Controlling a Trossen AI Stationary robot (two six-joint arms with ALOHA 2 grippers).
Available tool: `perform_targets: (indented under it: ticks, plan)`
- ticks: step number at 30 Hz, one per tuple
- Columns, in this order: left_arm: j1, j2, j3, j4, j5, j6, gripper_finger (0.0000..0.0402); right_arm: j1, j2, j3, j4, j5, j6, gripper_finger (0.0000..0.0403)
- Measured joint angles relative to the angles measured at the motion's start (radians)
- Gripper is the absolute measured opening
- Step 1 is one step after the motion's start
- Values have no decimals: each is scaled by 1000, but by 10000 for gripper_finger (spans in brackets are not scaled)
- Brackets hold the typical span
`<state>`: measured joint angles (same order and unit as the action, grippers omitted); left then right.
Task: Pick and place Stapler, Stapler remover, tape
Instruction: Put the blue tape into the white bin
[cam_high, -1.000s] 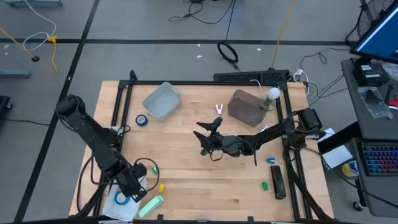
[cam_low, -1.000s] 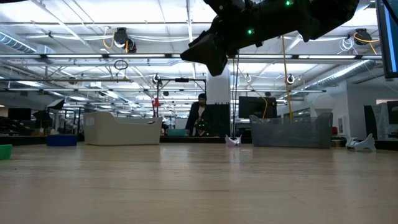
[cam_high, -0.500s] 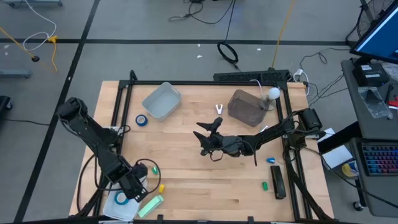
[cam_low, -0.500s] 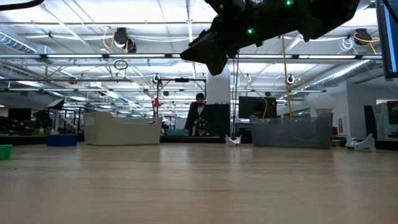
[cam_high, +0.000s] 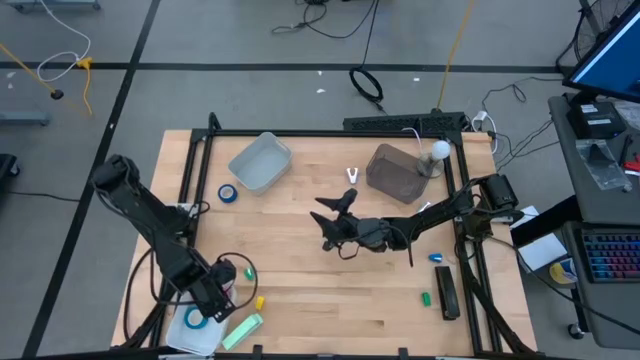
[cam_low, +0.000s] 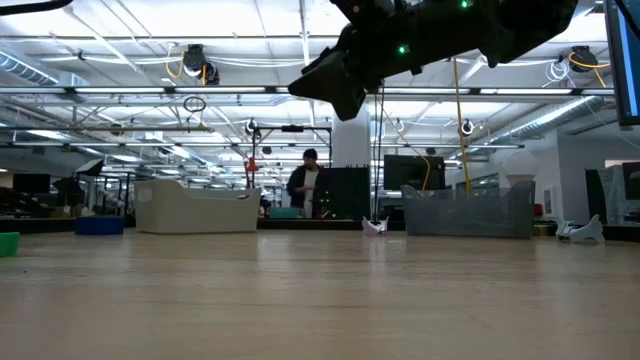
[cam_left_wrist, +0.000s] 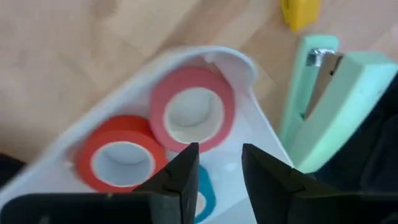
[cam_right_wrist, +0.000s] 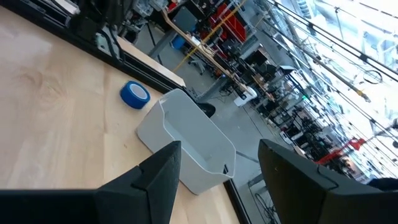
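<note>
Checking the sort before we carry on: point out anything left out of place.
One blue tape roll lies alone on the table beside the grey bin, while two red rolls and another blue one lie in the white tray under the left gripper.

Three tape rolls (cam_left_wrist: 191, 111) together in the tray (cam_left_wrist: 261, 134) at the table's (cam_high: 300, 290) near left corner, stapler (cam_left_wrist: 329, 99) just beside it. Another roll (cam_high: 228, 194) near the left edge, beside a bin (cam_high: 259, 163). A second bin (cam_high: 395, 173) toward the far right corner.
</note>
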<state>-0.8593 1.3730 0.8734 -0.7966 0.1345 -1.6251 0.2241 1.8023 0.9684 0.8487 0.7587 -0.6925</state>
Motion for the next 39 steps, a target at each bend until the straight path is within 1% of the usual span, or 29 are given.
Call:
perform_targets:
  ticks: [9, 17, 19, 23, 25, 26, 28, 31, 33, 36, 39]
  plan:
    - [-16, -17, 0, -135, -9, -26, 97, 0, 0, 0, 7, -4, 0, 208]
    - [-16, -17, 0, -150, -30, -7, 97, 0, 0, 0, 8, -4, 0, 208]
    - [-16, -18, 0, -150, -14, -4, 97, 0, 0, 0, 8, -4, 0, 208]
    - [-16, -41, 2, -150, 69, -21, 97, 0, 0, 0, 8, -4, -1, 208]
    - [-16, -61, 22, -157, 81, -27, 97, 0, 0, 0, 15, -4, -2, 208]
    - [-16, -75, 39, -166, 72, -27, 97, 0, 0, 0, 17, -5, -4, 208]
    - [-16, -106, 84, -214, 8, -26, 97, 0, 0, 0, 18, -17, -5, 208]
    - [-16, -142, 147, -351, -161, 2, 97, 0, 0, 0, 19, -52, -3, 208]
    - [-5, -162, 174, -455, -270, 34, 97, 0, 0, 0, 28, -54, -5, 208]
    - [43, -182, 185, -591, -370, 101, 97, 0, 0, 0, 29, -54, -15, 208]
    - [122, -185, 185, -693, -446, 216, 97, 0, 0, 0, 32, -52, -47, 208]
